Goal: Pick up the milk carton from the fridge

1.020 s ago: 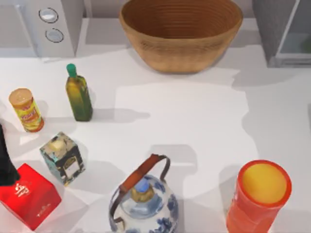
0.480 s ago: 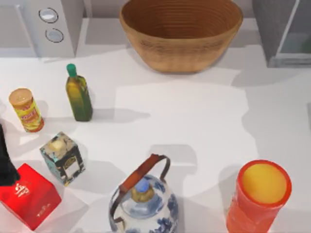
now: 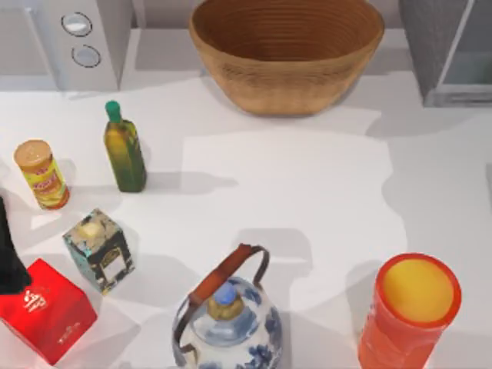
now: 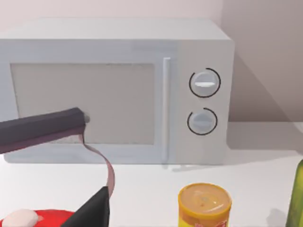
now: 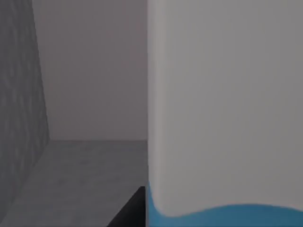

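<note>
While the right wrist view sits hard up against the carton (image 5: 222, 109), its white face filling the right of the frame with a sky-blue band at the lower edge, the carton stands inside the fridge (image 5: 19, 109), speckled grey wall at frame left, pale back wall and grey shelf floor behind. A dark corner at the lower centre of that frame may be part of the right hand; whether it is open or has hold cannot be told. Judged light, stiff-sided but crushable and smooth, the carton wants a moderate squeeze across its flat sides at mid-height. Room inside is tight; withdrawal should run straight out past the frame. From above, the fridge occupies the upper right corner; the desk (image 3: 307, 184) before it lies open. Left hand (image 4: 71, 170) is parked by the red box (image 3: 46, 307), fingers spread, holding nothing.
</note>
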Available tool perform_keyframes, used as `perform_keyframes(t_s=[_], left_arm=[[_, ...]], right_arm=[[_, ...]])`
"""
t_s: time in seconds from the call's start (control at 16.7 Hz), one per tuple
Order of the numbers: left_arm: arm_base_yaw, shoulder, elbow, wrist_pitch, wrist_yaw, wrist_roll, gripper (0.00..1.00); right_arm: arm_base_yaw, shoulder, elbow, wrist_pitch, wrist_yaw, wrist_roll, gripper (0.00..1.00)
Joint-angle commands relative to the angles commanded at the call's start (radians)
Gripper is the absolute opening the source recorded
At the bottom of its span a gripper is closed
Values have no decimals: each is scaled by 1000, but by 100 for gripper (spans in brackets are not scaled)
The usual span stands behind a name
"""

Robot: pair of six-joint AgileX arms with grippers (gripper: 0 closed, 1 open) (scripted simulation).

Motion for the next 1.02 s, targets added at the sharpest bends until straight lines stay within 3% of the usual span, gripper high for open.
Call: perform_keyframes(t_s=[0.12,0.66,1.02], left_arm=[[0,0,0,0,0,0,100],[0,0,0,0,0,0,100],[0,0,0,0,0,0,100]], right_arm=[[0,0,0,0,0,0,0],[-3,-6,1,-4,0,1,0],[-2,-127,26,-157,-2,3,0]])
